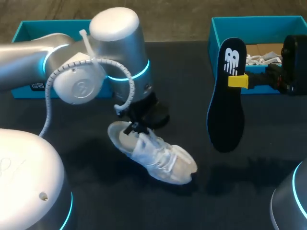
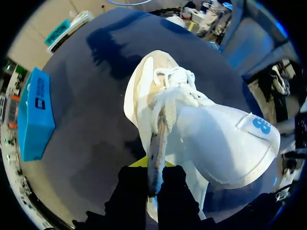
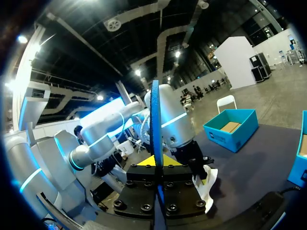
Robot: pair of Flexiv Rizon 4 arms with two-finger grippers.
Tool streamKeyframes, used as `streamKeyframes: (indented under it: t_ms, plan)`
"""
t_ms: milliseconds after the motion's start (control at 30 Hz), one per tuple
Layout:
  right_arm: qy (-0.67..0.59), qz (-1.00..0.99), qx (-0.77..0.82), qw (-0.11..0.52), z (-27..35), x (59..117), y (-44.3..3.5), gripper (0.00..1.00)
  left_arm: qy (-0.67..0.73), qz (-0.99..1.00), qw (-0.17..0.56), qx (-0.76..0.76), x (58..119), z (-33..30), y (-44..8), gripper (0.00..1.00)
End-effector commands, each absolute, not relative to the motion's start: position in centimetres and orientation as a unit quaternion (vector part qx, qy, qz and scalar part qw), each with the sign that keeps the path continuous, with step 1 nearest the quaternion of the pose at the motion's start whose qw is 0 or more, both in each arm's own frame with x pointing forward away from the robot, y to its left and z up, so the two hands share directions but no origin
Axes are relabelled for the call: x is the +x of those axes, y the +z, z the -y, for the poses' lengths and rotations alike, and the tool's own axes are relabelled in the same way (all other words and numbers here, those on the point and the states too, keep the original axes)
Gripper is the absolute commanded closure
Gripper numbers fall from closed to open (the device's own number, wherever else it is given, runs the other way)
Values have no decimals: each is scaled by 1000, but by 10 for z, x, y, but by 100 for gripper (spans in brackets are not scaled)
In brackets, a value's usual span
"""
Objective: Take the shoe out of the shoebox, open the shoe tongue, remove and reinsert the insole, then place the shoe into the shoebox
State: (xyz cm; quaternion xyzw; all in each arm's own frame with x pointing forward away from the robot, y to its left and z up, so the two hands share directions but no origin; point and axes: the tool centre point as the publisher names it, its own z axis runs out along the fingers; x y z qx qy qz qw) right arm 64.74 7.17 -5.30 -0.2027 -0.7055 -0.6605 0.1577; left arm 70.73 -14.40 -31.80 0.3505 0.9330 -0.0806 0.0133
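The white shoe (image 1: 158, 158) hangs tilted above the black table (image 1: 72, 124), toe toward the front right. My left gripper (image 1: 136, 125) is shut on a thin edge of its upper beside the laces; in the left wrist view that gripper (image 2: 154, 167) pinches this edge of the shoe (image 2: 211, 139). The dark insole (image 1: 225, 105) hangs upright above the table, right of the shoe, with my right gripper (image 1: 238, 80) shut on its upper part. From the right wrist, the insole (image 3: 155, 120) stands edge-on between the fingers of that gripper (image 3: 156, 165), the shoe (image 3: 207, 184) beyond it.
A teal shoebox (image 1: 218, 28) with paper and laces inside stands at the back right, behind my right gripper. A second teal box (image 1: 29, 31) sits at the back left, partly hidden by my left arm; it also shows as the teal box (image 2: 36, 112) beside the shoe.
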Motion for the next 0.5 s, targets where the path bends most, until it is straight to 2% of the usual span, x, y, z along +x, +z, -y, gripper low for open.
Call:
streamKeyframes:
  t_ms: [33,233,500]
  plan:
    - [-661,706,-202,157,-73,648,-54,100,-66,-895,42,438,699,127,-305,100]
    - [-661,706,-202,157,-73,648,-54,100,-57,-841,57,535,693,117,-294,100]
    - [-661,706,-202,157,-73,648,-54,100,-76,-838,54,538,695,116,-285,100]
